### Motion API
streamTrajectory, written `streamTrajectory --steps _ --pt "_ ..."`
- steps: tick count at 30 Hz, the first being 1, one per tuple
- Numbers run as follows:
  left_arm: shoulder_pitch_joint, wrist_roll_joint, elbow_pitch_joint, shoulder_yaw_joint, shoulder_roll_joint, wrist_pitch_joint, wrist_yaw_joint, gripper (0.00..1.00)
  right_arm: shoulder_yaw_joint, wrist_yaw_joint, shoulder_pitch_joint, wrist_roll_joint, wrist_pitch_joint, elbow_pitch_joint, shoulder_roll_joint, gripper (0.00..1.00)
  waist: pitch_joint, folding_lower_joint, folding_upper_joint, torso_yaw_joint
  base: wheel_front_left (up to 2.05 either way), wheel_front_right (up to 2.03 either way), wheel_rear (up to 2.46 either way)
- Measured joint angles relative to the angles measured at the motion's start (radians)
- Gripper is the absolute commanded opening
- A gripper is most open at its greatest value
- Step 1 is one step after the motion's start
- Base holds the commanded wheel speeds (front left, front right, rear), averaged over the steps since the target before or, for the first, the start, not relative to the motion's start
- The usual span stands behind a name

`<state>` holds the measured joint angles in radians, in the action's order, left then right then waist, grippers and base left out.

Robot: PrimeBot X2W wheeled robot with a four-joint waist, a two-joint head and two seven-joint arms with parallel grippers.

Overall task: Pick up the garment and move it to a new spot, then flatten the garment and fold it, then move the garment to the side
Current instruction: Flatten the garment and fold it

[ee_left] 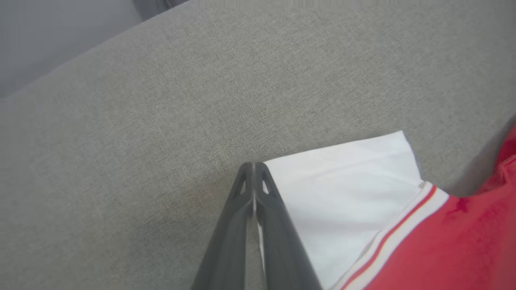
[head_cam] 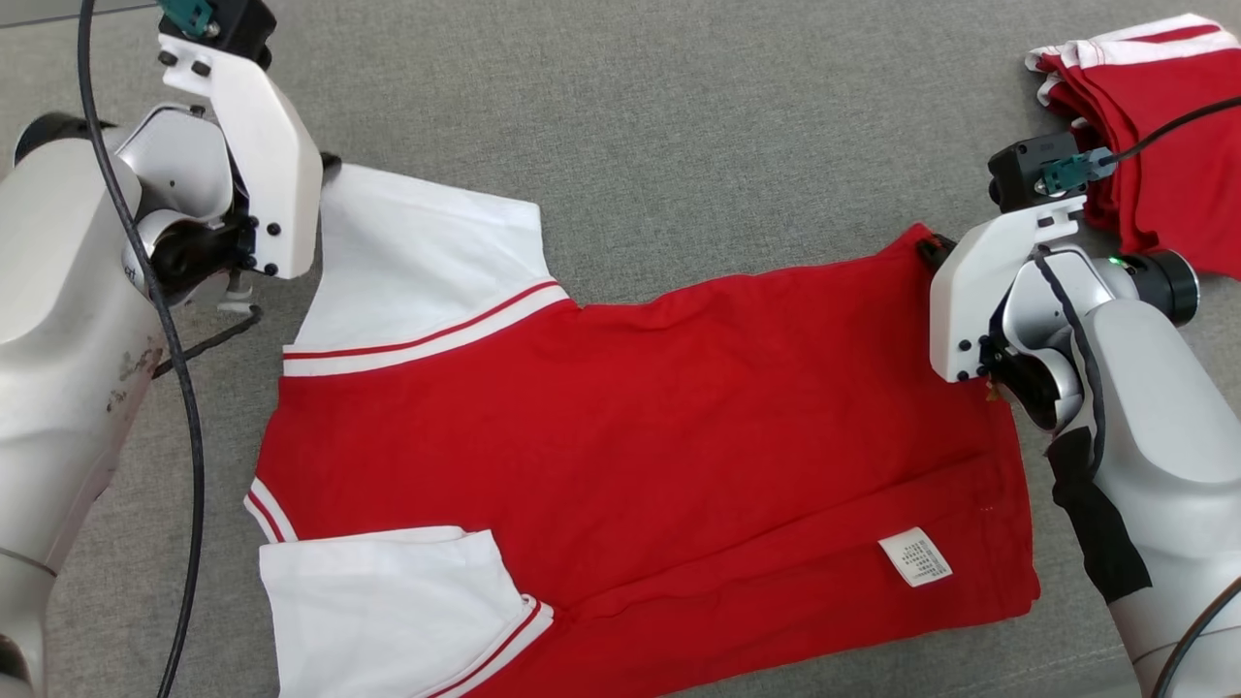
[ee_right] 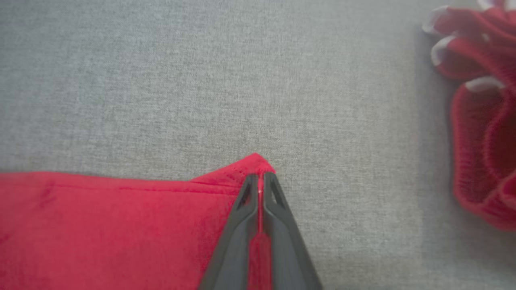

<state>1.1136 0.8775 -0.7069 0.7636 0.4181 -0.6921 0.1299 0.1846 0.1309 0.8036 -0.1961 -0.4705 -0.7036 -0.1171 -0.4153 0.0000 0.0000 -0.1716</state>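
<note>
The red short-sleeved shirt with white sleeves (head_cam: 630, 427) lies flat on the grey fabric desk (head_cam: 679, 116), near edge already folded in, my left jaws clamped on its far sleeve (ee_left: 342, 181), right jaws on its far hem corner (ee_right: 246, 165), so further folds and the move aside seem left.

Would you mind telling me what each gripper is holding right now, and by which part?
Both hold the garment: the left gripper pinches the corner of its white sleeve, the right gripper a corner of the red hem.

Silver arms (head_cam: 58, 291); white wrist housings (head_cam: 262, 145); black cables (head_cam: 184, 417).
</note>
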Motion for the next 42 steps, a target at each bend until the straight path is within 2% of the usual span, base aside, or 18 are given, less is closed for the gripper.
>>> streamTrajectory --steps 6,11,18,20,23,32,38,42 --pt "0.023 -0.016 0.053 0.045 0.024 0.119 0.000 0.00 -0.009 0.000 0.011 -0.021 0.026 0.015 -0.001 0.00 -0.005 0.0000 0.0000 0.003 0.00 0.00 0.00" --pt "0.058 -0.044 0.057 0.070 0.047 0.242 0.000 0.00 -0.035 0.000 0.046 -0.035 0.098 0.034 -0.008 0.00 -0.011 0.0000 0.0000 0.009 0.00 0.00 0.00" --pt "0.136 -0.092 0.015 0.099 0.031 0.438 0.000 0.00 -0.101 0.000 0.133 -0.025 0.253 -0.027 -0.011 0.00 -0.030 0.0000 0.0000 0.028 0.00 0.00 0.00" --pt "0.133 -0.067 0.023 0.125 0.025 0.443 0.000 0.00 -0.090 0.000 0.133 -0.022 0.260 -0.054 -0.012 0.00 -0.030 0.0000 0.0000 0.036 0.00 0.00 0.00" --pt "0.114 -0.032 0.077 0.163 0.046 0.447 0.000 0.00 -0.067 0.000 0.117 -0.035 0.270 -0.064 -0.026 0.00 -0.021 0.0000 0.0000 0.047 0.00 0.00 0.00" --pt "-0.069 0.063 0.303 0.200 0.175 0.461 -0.003 0.00 -0.009 0.000 -0.026 -0.134 0.255 0.016 -0.095 0.00 0.033 0.0000 0.0000 0.069 0.00 0.00 0.00" --pt "-0.232 0.115 0.528 0.187 0.270 0.478 -0.093 0.00 0.019 0.000 -0.154 -0.210 0.212 0.142 -0.153 0.00 0.070 0.0000 0.0000 0.081 0.00 0.00 0.00" --pt "-0.330 0.137 0.686 0.172 0.344 0.497 -0.173 0.00 0.003 0.000 -0.220 -0.232 0.186 0.211 -0.181 0.00 0.086 0.0000 0.0000 0.087 0.00 0.00 0.00"
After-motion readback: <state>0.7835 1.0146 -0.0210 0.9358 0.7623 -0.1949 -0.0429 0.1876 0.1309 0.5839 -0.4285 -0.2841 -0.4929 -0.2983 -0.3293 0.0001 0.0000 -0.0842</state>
